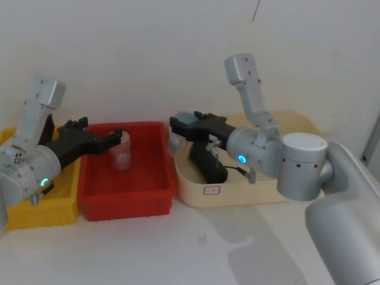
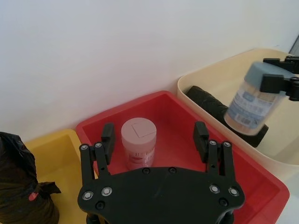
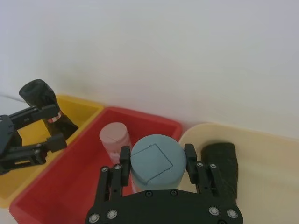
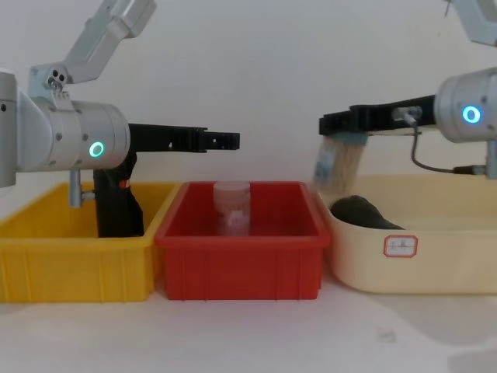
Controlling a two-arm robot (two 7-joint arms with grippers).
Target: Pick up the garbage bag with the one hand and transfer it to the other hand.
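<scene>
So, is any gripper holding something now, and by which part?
The right gripper is letting go of a grey-lidded jar at its lid end, fingers on either side. The left gripper is open and holds nothing.

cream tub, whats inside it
A black garbage bag lies inside the cream tub. The right gripper, letting go of a grey-capped bottle, covers part of the tub's floor.

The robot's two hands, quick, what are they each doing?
Left gripper: open, empty, above the red bin.
Right gripper: letting go of a grey-lidded jar.
</scene>
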